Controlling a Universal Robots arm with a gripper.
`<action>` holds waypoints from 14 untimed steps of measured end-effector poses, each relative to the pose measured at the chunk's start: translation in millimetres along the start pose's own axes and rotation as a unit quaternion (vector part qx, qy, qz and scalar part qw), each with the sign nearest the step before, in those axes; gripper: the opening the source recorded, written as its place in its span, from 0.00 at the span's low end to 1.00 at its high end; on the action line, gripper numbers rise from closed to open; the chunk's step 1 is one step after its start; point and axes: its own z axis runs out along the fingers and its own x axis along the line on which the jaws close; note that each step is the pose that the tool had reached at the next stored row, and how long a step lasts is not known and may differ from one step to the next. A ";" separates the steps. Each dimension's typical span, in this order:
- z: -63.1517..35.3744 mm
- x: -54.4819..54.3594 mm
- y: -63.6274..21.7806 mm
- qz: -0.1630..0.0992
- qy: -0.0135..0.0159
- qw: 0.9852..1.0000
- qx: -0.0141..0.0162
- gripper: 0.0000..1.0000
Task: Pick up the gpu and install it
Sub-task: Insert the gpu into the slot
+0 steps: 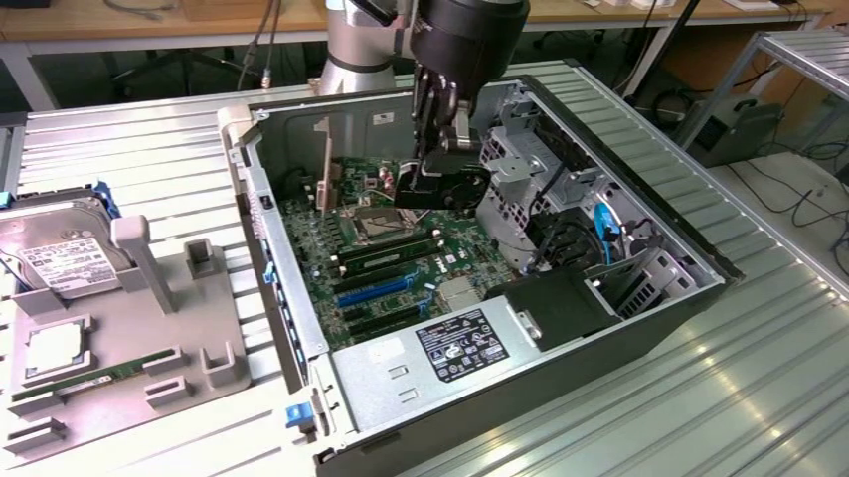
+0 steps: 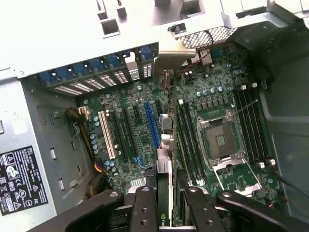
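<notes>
The gpu [image 2: 165,145] shows edge-on in the wrist view as a thin green card. It runs from my fingers [image 2: 145,205] to its tan bracket [image 2: 172,57] at the case's rear wall. My gripper [image 2: 169,200] is shut on it, one finger on each face. The card hangs inside the open PC case over the motherboard, just beside the blue slot [image 2: 151,125] and the RAM slots [image 2: 186,145]. I cannot tell whether its edge touches a slot. In the exterior view the gripper [image 1: 432,189] is at about the level of the case's open top, with the gpu's bracket end [image 1: 325,174] standing upright near the rear wall.
The bare CPU socket [image 1: 378,224] lies right beside the gripper. A drive cage [image 1: 531,169] and the power supply [image 1: 464,343] close in the case. On the exterior view's left, a grey fixture [image 1: 146,298] carries a silver hard drive [image 1: 60,260] and a RAM stick [image 1: 93,378].
</notes>
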 end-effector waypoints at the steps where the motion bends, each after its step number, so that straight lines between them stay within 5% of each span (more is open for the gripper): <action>1: 0.4 0.0 0.0 -0.009 0.000 1.000 0.000 0.26; 6: 6.1 0.4 -0.4 -0.049 0.003 0.999 -0.001 0.26; 14: 21.3 2.6 -1.9 -0.070 0.004 0.998 -0.002 0.26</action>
